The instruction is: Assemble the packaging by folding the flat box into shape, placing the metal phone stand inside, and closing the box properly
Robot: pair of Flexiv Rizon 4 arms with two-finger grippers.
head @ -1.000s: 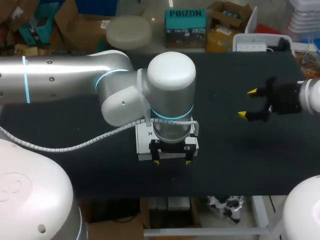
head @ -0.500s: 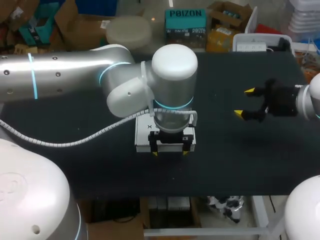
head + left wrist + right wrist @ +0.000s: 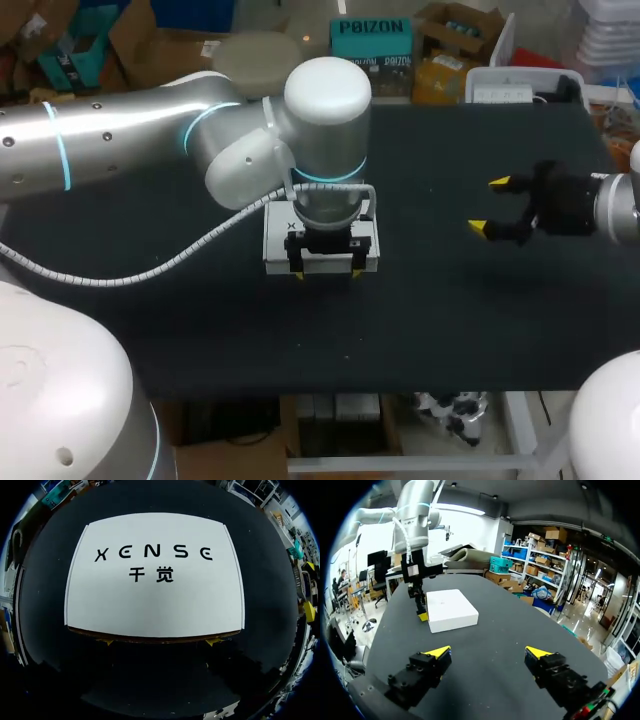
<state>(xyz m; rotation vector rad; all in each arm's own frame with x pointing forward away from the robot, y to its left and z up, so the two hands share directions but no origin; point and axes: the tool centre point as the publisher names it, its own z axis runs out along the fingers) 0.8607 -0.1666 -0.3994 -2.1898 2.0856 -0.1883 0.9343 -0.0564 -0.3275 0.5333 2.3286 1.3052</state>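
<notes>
**1. Container**

The box (image 3: 277, 245) lies flat on the table (image 3: 430, 320) with its lid shut. The closed lid hides its contents, so what it holds cannot be told.

**2. Appearance of the box**

- Shape: a low, rectangular carton with a broad top face and shallow side walls.
- Colour: white all over. The left wrist view shows dark lettering in two lines on the top face (image 3: 155, 595).
- Edges: the top panel sits flush, with its corners square to the walls. In the left wrist view a thin brown line runs along the edge closest to the left tool.
- Surface: smooth, with no visible dents or raised flaps.

**3. Left tool**

The left tool (image 3: 327, 275) stands upright over the box, pointing down. Its fingers are apart. Both yellow tips sit low against the same long side wall, one near each end of it. Most of the box lies ahead of the tips, beneath the wrist. In the left wrist view only the tip ends (image 3: 215, 641) show past the box edge. The right wrist view shows one tip down at table level, against the wall of the box (image 3: 451, 609).

**4. Right tool**

The right tool (image 3: 492, 206) hangs above the table, well apart from the box, with its fingers spread wide and nothing between them. In its own view (image 3: 487, 652) the box lies far ahead of its fingers, with bare table in between.
</notes>
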